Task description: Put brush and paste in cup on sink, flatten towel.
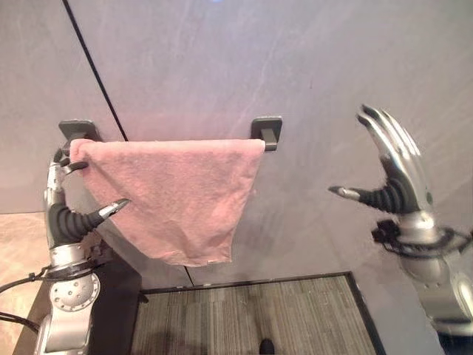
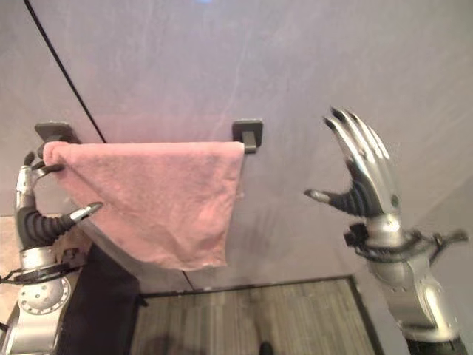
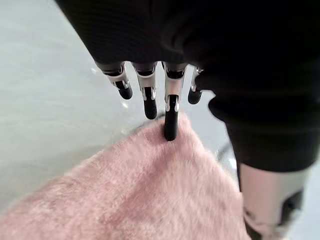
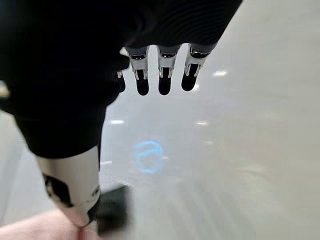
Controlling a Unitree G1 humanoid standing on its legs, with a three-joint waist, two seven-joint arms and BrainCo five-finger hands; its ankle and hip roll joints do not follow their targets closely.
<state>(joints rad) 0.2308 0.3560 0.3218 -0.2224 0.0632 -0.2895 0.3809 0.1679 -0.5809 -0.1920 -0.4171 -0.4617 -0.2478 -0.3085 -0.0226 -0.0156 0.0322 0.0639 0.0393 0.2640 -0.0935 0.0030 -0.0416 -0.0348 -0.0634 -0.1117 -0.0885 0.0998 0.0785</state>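
Pink towel (image 1: 177,196) draped unevenly over wall rail (image 1: 260,141).
Left hand (image 1: 65,211) touches its corner with relaxed fingers; right hand (image 1: 392,177) hovers open.

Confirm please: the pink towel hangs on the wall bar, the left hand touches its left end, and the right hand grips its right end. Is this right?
One part is wrong. The right hand grips nothing: the left eye view shows it open and apart from the pink towel, raised before the wall. The towel does hang on the wall bar, and the left hand is at its left end.
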